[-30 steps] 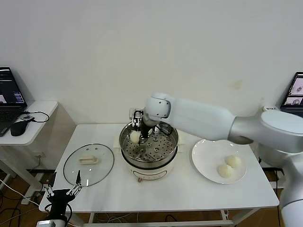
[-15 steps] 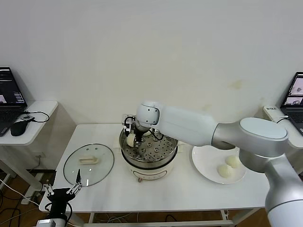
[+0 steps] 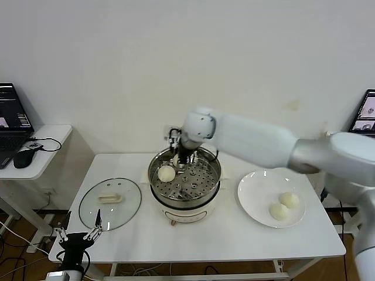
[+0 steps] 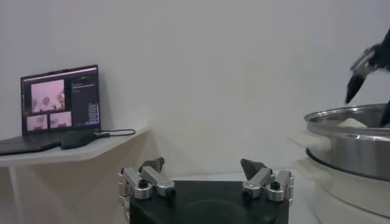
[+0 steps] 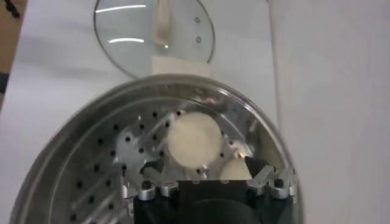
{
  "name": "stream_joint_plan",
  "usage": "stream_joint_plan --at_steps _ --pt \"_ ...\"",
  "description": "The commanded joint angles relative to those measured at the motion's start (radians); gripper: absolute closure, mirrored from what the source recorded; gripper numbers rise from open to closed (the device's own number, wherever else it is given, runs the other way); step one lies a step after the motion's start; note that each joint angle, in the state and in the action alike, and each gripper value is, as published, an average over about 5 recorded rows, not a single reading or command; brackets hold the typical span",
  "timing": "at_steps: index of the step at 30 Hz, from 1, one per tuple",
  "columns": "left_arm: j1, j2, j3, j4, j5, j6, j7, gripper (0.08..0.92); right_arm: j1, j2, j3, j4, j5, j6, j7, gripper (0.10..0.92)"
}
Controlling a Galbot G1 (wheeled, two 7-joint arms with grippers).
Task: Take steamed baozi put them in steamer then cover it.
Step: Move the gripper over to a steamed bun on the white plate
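Worktop (image 3: 234, 246): white; bare surface runs along the front edge, between the steamer and the plate, and between the steamer and the lid.
Steamer (image 3: 185, 188): steel pot on a cream base, mid-worktop, uncovered; its perforated tray shows inside.
Baozi in steamer: one bun (image 3: 166, 173) lies on the tray near the rim on the robot's left; a second bun (image 5: 234, 171) lies just beside it, half hidden behind the tool in the right wrist view.
Baozi on plate: two buns (image 3: 289, 199) (image 3: 278, 212), touching, toward the near right of the white plate (image 3: 252, 190), which sits right of the steamer.
Right tool (image 3: 179, 156): over the far part of the pot, just above the tray, jaws spread wide, holding nothing; the first bun lies free below it.
Left tool (image 3: 78, 236): parked low past the worktop's front left corner, jaws wide apart, empty.
Glass lid (image 3: 110, 202): flat on the worktop left of the steamer, apart from it, cream handle up.
Hidden: the right arm covers the pot's far rim and the wall behind.
Surroundings: side table (image 3: 41, 152) at far left with a laptop (image 3: 10, 120) and mouse (image 3: 24, 158); a screen (image 3: 366, 114) cut off at the right edge.
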Motion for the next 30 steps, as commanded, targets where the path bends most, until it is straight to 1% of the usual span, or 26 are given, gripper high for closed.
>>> stream_joint_plan --at_steps 1,4,7,12,15,19,30 --pt "0.002 0.003 0.002 -0.001 0.001 0.001 0.001 0.177 0.101 -0.296 -0.017 0.189 -0.088 0.125 -0.181 0.203" --pt "0.006 0.007 0.004 -0.002 0.002 0.001 0.001 0.177 0.089 -0.423 -0.023 0.248 -0.163 0.188 -0.227 0.203" --pt "0.007 0.008 0.009 -0.004 0.004 0.004 0.001 0.177 0.056 -0.544 -0.024 0.281 -0.241 0.236 -0.241 0.202" --pt "0.004 0.005 0.027 -0.007 0.015 0.010 0.001 0.177 -0.045 -0.667 -0.004 0.291 -0.388 0.290 -0.240 0.203" --pt "0.003 0.004 0.031 0.000 0.019 0.010 0.001 0.177 -0.128 -0.703 0.044 0.281 -0.481 0.318 -0.239 0.202" --pt "0.005 0.004 0.030 0.009 0.020 0.007 0.001 0.177 -0.248 -0.721 0.132 0.252 -0.556 0.339 -0.225 0.203" --pt "0.008 -0.001 0.015 0.019 0.022 0.010 0.001 0.177 -0.594 -0.686 0.368 0.154 -0.671 0.391 -0.230 0.203"
